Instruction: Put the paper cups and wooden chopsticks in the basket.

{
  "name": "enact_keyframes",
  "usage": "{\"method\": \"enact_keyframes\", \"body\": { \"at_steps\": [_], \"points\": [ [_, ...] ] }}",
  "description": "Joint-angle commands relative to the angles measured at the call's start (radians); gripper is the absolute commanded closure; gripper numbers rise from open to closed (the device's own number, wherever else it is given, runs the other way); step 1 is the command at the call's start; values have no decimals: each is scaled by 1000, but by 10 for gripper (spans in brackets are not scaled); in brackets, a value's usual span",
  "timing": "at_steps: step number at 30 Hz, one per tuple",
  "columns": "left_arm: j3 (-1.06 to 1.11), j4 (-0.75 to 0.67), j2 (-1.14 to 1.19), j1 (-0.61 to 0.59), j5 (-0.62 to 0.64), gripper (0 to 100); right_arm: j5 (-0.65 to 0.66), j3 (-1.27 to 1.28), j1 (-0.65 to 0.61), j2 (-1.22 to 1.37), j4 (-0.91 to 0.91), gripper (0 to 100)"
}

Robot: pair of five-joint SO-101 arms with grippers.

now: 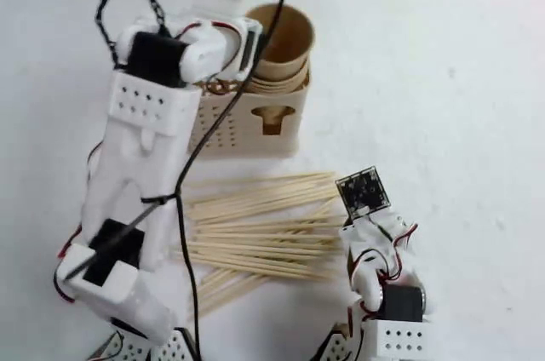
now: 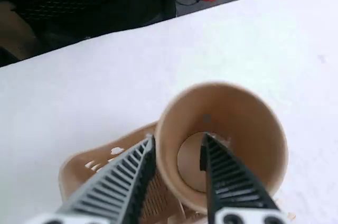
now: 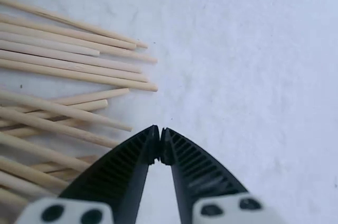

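The cup (image 2: 237, 123) sits nested in the basket (image 1: 255, 127), the left gripper (image 2: 177, 138) part-open astride its rim; the chopsticks (image 1: 264, 233) lie crosswise before the basket, ends beside the closed, empty right gripper (image 3: 159, 135).

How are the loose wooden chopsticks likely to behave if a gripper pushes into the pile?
The wooden chopsticks look thin and rounded, so they would probably roll or fan apart. They lie crossed in a loose pile, so lifting one may disturb neighbours. Being straight and slender, they seem stiff and light.
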Motion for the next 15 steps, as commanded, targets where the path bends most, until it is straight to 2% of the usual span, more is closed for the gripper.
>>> {"method": "enact_keyframes", "body": {
  "at_steps": [1,7,15],
  "points": [
    [-58,-23,-2,-7,6,837,9,8,-7,-10,-22,981],
    [81,-66,-2,-41,6,838,9,8,-7,-10,-22,981],
    [376,-239,-4,-65,6,838,9,8,-5,-10,-22,981]
  ]
}}
